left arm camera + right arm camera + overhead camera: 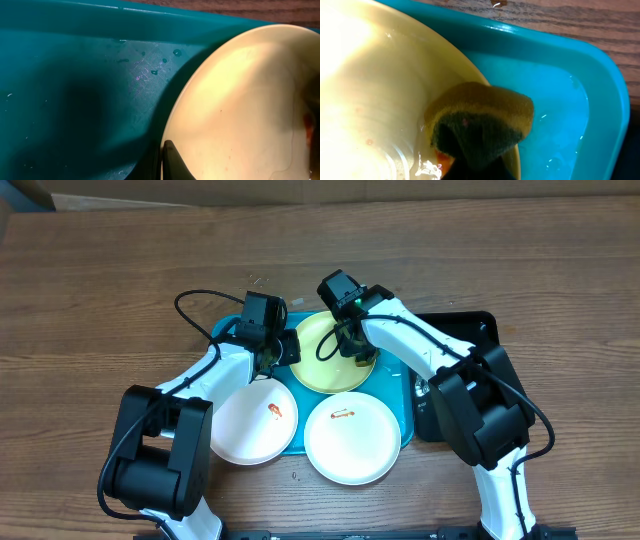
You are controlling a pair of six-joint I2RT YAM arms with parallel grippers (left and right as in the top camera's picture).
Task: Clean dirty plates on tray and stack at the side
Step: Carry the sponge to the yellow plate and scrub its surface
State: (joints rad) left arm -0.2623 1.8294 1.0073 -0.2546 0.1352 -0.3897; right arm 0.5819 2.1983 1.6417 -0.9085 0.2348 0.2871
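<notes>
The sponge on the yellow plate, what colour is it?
The sponge is yellow with a dark green scouring face, clearest in the right wrist view.

Soft focus, glare on plate (360, 60)

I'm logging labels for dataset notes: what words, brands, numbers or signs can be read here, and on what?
No readable text anywhere.
The pale yellow-green round plastic plate, two white round plastic plates, large turquoise plastic tray, smaller black tray, yellow-and-green sponge and wooden table bear no print.
The white plates' red-orange marks are sauce smears, not writing.
</notes>
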